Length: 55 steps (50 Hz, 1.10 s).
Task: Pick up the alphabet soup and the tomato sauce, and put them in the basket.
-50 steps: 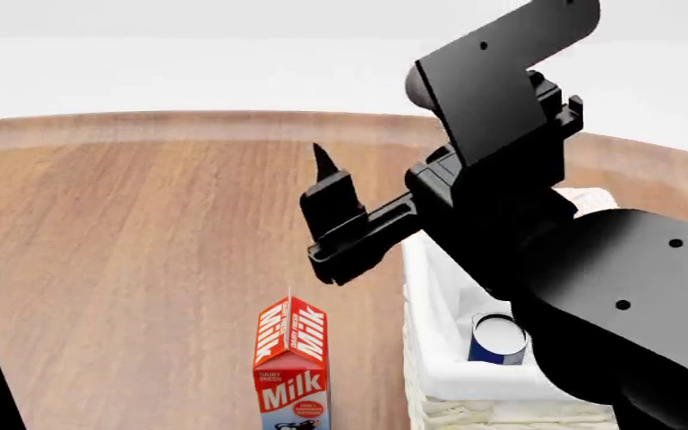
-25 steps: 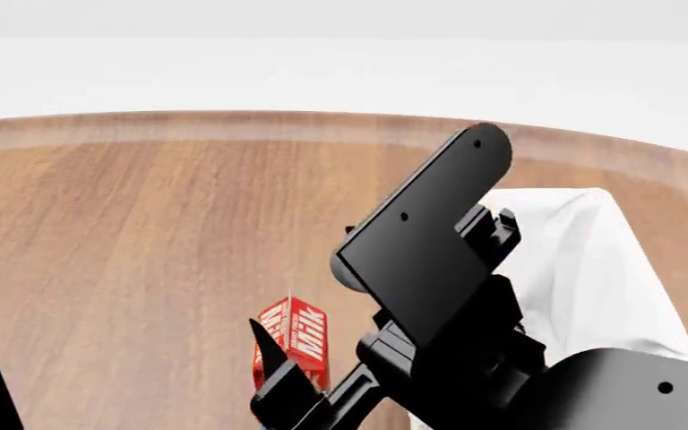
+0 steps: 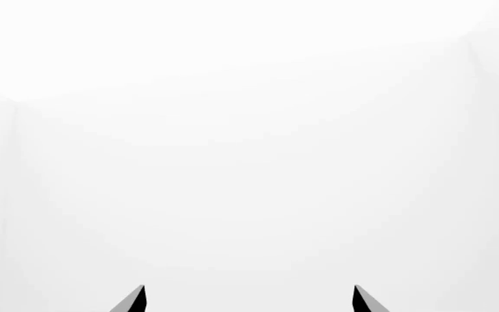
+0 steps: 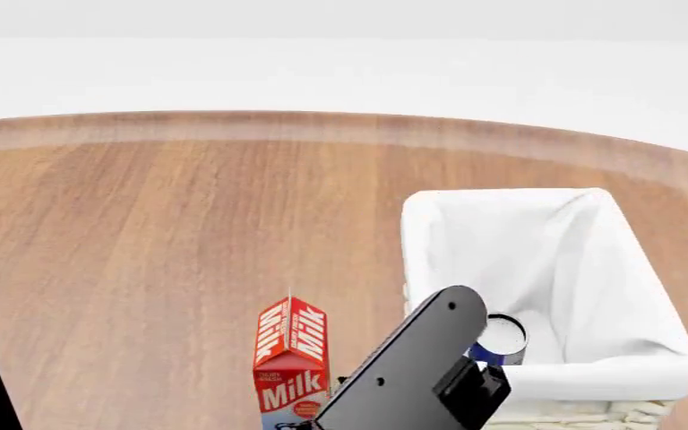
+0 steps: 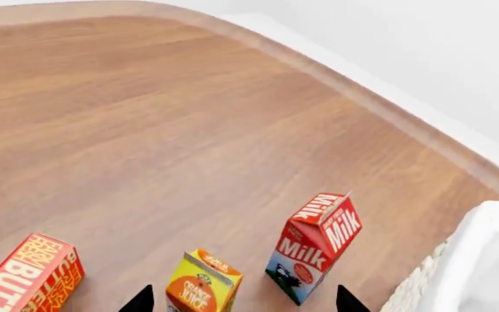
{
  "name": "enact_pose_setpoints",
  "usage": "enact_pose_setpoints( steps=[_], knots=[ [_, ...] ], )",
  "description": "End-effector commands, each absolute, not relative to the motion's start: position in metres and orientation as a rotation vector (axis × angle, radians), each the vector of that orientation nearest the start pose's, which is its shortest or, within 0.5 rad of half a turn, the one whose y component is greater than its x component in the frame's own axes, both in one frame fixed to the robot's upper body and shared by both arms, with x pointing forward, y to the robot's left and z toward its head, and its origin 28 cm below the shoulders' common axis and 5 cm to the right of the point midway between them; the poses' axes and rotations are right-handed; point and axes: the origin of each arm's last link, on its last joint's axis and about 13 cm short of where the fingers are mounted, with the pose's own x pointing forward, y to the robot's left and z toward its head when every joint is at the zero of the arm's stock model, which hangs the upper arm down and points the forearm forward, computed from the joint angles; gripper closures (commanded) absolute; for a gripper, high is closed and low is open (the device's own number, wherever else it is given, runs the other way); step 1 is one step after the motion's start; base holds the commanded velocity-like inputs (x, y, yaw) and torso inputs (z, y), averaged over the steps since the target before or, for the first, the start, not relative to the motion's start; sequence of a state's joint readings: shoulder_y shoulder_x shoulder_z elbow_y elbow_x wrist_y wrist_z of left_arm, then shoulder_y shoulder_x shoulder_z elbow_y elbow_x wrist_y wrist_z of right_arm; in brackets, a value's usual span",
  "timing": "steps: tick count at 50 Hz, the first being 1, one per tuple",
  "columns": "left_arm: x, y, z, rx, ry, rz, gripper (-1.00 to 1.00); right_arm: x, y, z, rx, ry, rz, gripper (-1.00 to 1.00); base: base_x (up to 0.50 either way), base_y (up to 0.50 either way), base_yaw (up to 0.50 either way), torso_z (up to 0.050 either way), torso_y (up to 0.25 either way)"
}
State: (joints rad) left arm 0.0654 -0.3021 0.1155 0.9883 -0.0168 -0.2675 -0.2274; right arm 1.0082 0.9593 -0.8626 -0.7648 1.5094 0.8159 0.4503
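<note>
1. We see the alphabet soup (image 4: 502, 338) upright inside the basket (image 4: 631, 269), near its front wall.
2. The milk carton (image 4: 290, 358) stands just beside the basket on the table (image 4: 141, 224).
3. Our right gripper (image 5: 242, 302) is spread wide and empty above the orange juice carton (image 5: 203, 283).
4. Our left gripper (image 3: 247, 300) is likewise wide and empty.

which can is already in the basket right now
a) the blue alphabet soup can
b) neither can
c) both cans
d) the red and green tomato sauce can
a, in the head view only the alphabet soup, blue label and silvery top, stands inside the basket near its front wall, partly behind the black arm; no red and green can shows in there.
</note>
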Motion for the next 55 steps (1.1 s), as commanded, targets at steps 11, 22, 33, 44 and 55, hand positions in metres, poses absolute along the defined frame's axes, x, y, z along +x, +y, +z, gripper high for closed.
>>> enact_pose_setpoints(
  steps=[11,22,33,44,55],
  knots=[
    [0.148,0.214,0.178,0.156,-0.651,-0.017,-1.00,0.147,-0.118,0.187,-0.330,0.544,0.670,-1.00,0.00,0.00,0.00,0.000,0.000],
    [0.147,0.214,0.178,0.156,-0.651,-0.016,-1.00,0.133,-0.120,0.171,-0.362,0.667,0.676,-1.00,0.00,0.00,0.00,0.000,0.000],
    [0.147,0.214,0.178,0.156,-0.651,-0.017,-1.00,0.118,-0.123,0.168,-0.355,0.711,0.678,-1.00,0.00,0.00,0.00,0.000,0.000],
    [0.148,0.213,0.178,0.159,-0.649,-0.018,-1.00,0.116,-0.125,0.158,-0.356,0.722,0.674,-1.00,0.00,0.00,0.00,0.000,0.000],
    [0.148,0.213,0.176,0.158,-0.648,-0.017,-1.00,0.114,-0.129,0.141,-0.357,0.765,0.658,-1.00,0.00,0.00,0.00,0.000,0.000]
  ],
)
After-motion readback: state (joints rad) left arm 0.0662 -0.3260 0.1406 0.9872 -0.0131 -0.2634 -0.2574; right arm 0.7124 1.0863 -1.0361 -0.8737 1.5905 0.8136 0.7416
